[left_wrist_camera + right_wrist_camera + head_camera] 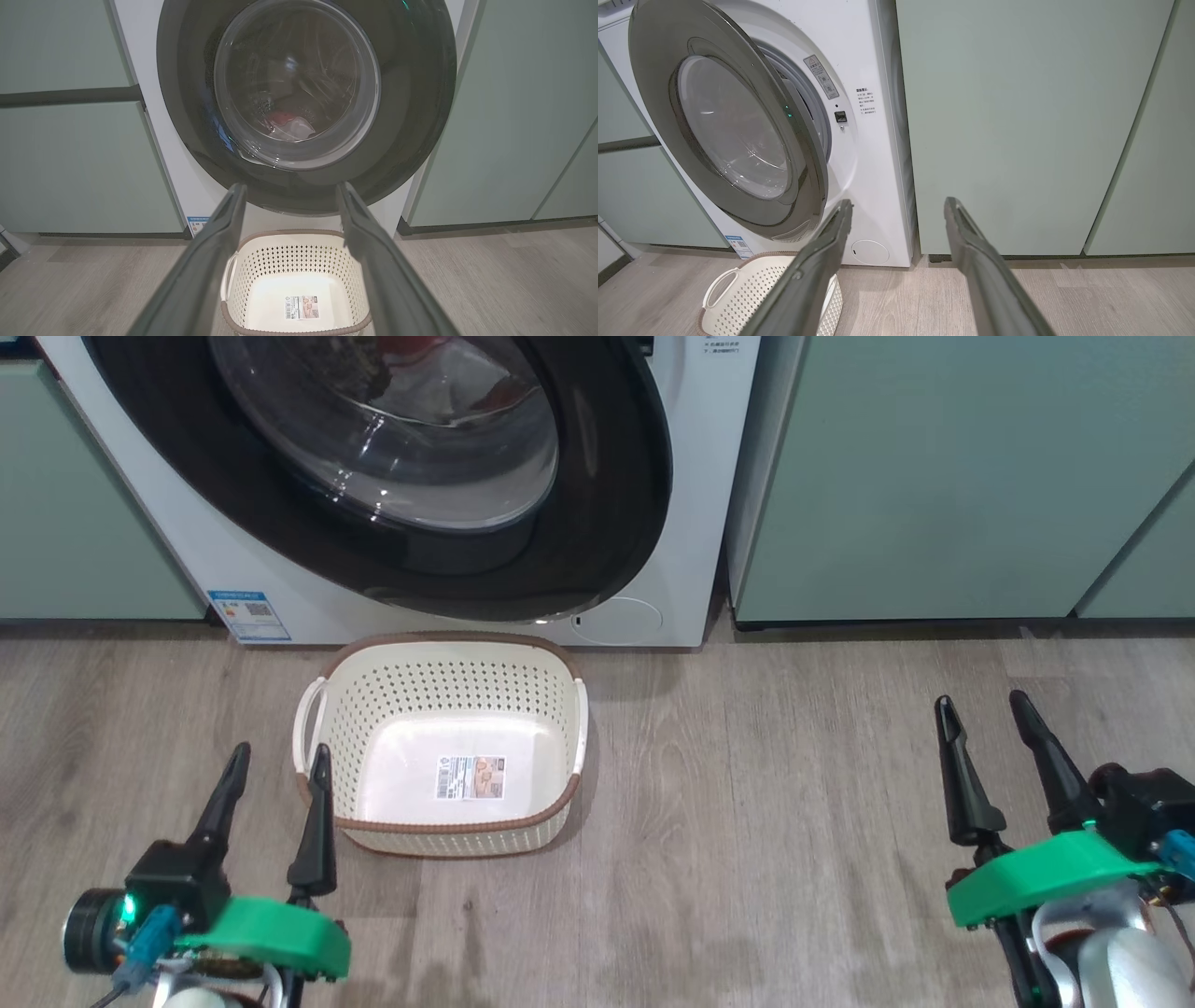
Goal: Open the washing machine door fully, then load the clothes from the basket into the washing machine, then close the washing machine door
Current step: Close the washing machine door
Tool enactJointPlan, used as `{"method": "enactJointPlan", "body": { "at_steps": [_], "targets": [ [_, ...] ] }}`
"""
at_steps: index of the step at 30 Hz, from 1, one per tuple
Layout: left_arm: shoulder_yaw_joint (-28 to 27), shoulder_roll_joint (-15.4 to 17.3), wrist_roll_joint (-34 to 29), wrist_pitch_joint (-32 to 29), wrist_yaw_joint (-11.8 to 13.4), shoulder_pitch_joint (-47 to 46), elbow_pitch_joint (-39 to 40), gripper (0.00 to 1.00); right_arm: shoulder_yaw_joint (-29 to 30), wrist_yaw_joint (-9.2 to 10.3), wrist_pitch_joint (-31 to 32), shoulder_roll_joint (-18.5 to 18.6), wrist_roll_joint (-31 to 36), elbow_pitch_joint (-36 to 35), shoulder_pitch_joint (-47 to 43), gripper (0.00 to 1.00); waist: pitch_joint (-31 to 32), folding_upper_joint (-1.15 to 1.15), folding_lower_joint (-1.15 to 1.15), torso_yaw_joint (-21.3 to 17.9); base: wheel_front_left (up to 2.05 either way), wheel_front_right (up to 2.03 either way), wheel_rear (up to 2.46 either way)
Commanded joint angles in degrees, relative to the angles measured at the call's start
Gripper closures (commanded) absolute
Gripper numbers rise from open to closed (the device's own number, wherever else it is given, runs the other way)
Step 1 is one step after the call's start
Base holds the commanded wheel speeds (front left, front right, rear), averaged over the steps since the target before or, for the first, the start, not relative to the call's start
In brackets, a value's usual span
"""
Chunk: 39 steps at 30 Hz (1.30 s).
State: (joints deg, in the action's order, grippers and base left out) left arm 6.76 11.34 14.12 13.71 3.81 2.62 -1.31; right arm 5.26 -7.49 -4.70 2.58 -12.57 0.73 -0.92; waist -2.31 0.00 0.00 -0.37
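Basket [448,691] is empty, clothes [287,123] lie in the washing machine [878,163], door [733,126] stands ajar, closing remains; left end effector [282,751] and right end effector [980,702] stand apart, empty.

left pincer [291,186] spread | basket [299,254] below door [416,93] | clothes [290,125] behind its glass [299,60]

Door: large round washing machine door [611,476], wide glossy black rim around a bulging clear glass centre; ajar, its right edge swung off the front; ahead of the left end effector [283,751].
Machine: big white front-loading washing machine [709,476]; red and white cloth [287,123] shows through the glass.
Basket: small cream perforated plastic basket [448,709], brown rim, white side handles; upright, empty, sticker on its bottom; just right of the left end effector, well left of the right end effector [980,700].
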Motion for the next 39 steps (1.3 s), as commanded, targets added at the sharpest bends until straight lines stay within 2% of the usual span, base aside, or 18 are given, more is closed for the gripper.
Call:
{"method": "enactJointPlan", "body": {
  "at_steps": [1, 18, 19, 20, 21, 30, 39],
  "targets": [
    [-2.2, 0.9, 0.0, 0.7, 0.7, -2.8, 1.4, 0.00, -1.1, 0.00, 0.1, 0.3, 0.4, -2.4, 0.6, 0.00, -0.1, 0.00, 0.00, 0.0, 0.00, 0.00, 0.00],
    [-2.3, 0.5, 0.3, 1.1, 1.0, -4.1, 0.2, 0.00, -1.0, 0.00, 0.4, 0.3, 0.1, -2.4, 1.0, 0.00, -1.1, 0.00, 0.00, 0.4, 0.00, 0.00, 0.00],
    [-2.3, 0.5, 0.2, 1.1, 1.0, -4.2, 0.2, 0.00, -0.9, 0.00, 0.4, 0.3, -0.2, -2.4, 1.1, 0.51, -1.1, 0.00, 0.00, 0.5, 0.00, 0.00, 0.00],
    [-2.4, 0.6, 0.2, 1.1, 1.1, -4.3, 0.2, 0.00, -0.8, 0.00, 0.3, 0.3, -0.4, -2.4, 1.1, 0.98, -1.2, 0.00, 0.00, 0.5, 0.00, 0.00, 0.00],
    [-2.4, 0.5, 0.2, 1.2, 1.1, -4.4, 0.2, 0.00, -0.7, 0.00, 0.2, 0.3, -0.7, -2.4, 1.2, 1.00, -1.3, 0.00, 0.00, 0.6, 0.00, 0.00, 0.00],
    [-2.6, 0.3, -0.1, 1.3, 1.0, -5.7, 0.4, 0.00, -0.6, 0.00, 1.0, 0.3, -0.6, -2.9, 3.1, 1.00, -2.7, 0.00, 0.00, 2.2, 0.00, 0.00, 0.00],
    [-2.3, -1.4, -0.1, 1.3, 0.6, -9.0, 1.2, 0.00, -4.4, 0.00, 3.4, 0.3, 1.7, -1.8, 13.1, 1.00, -6.7, 0.00, 0.00, 9.5, 0.00, 0.00, 0.00]
  ]
}}
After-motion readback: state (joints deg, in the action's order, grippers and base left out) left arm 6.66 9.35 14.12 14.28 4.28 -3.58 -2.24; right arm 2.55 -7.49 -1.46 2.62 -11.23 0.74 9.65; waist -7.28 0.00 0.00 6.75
